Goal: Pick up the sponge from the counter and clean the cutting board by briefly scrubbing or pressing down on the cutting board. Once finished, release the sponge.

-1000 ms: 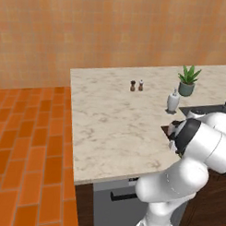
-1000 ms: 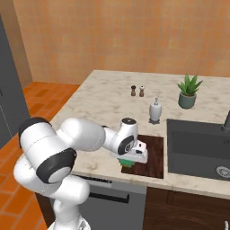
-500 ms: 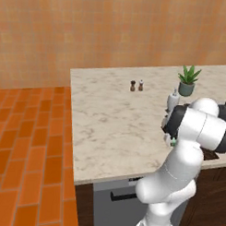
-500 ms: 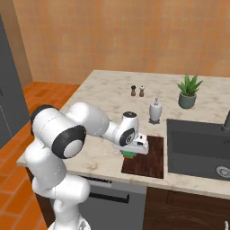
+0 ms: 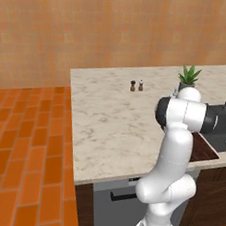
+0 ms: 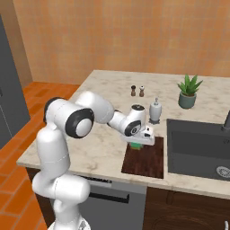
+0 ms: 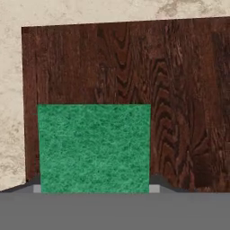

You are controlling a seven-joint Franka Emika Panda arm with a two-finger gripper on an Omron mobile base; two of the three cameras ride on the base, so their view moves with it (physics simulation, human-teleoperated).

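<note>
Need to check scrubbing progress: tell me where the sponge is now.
The sponge sits under the gripper over the far end of the cutting board, left of the sink in the right base view.

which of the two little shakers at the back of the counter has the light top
The right-hand shaker, nearer the potted plant. Its top is whitish, while the left-hand shaker beside it is dark brown all over.
</note>
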